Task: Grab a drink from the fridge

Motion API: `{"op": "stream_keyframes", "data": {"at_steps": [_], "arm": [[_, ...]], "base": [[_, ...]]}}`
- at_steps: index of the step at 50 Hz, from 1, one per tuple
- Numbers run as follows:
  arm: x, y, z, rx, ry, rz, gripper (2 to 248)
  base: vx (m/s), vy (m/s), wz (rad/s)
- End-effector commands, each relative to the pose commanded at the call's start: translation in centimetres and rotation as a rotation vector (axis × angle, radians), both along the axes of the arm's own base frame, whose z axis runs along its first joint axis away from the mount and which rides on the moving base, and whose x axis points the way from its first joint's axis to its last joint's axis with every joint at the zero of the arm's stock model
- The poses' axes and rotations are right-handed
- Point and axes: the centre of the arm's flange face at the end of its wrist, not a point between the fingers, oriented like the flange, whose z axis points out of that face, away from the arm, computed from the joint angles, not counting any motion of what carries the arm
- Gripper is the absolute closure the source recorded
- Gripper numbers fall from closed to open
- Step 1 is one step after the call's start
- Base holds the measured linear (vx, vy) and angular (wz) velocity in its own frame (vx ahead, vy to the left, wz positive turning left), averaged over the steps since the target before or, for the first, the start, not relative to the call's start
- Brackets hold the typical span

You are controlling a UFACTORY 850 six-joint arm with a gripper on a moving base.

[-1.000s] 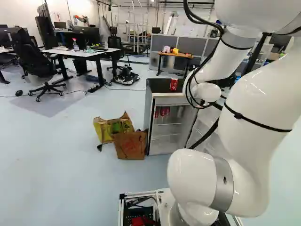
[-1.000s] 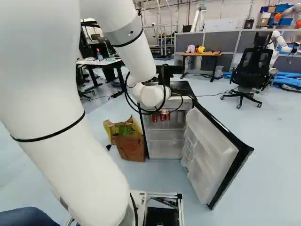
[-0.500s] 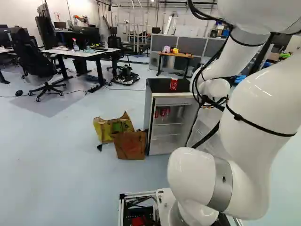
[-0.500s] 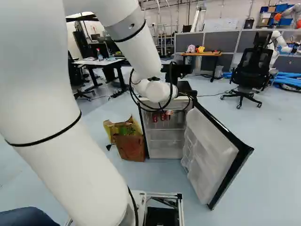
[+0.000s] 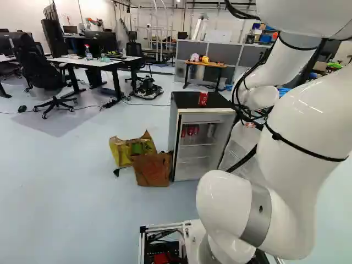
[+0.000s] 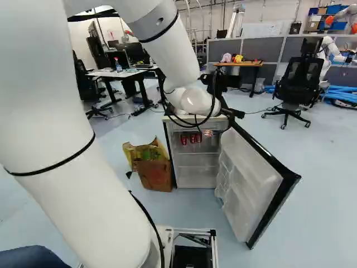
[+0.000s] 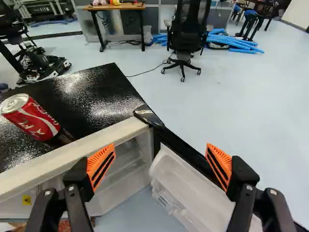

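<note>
In the right base view my gripper [image 6: 233,113] is mostly hidden behind the wrist, above the fridge's open door [image 6: 252,177]. The wrist view shows the gripper [image 7: 160,147] open, nothing between its fingers, over the fridge's front corner and the door's hinge side. A red can [image 7: 36,118] stands on the fridge's black top [image 7: 91,96], beyond one finger and off to its side. The left base view also shows that can [image 5: 203,98] on the fridge [image 5: 175,140]. Several red cans [image 6: 192,138] are on the upper shelf inside.
A yellow bag [image 5: 124,151] and a brown paper bag [image 5: 151,169] stand on the floor beside the fridge. The door juts out toward the base, right of the fridge. Farther back are an office chair [image 6: 300,84], a wooden desk [image 6: 240,64] and another robot [image 6: 332,50].
My arm has swung to the right, carrying the wrist and gripper across the fridge's top toward its door side. The base, fridge and cans have not moved.
</note>
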Motion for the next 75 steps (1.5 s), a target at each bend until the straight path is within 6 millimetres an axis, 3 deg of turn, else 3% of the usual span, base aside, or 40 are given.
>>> {"op": "stream_keyframes", "data": {"at_steps": [67, 75], "arm": [[-2.6, -8.6, 4.3, 0.298, 0.202, -0.267, 3], [-2.8, -9.7, 3.9, 0.351, 0.236, -0.292, 3]], "base": [[0.0, 0.0, 0.0], [0.0, 0.0, 0.0]]}}
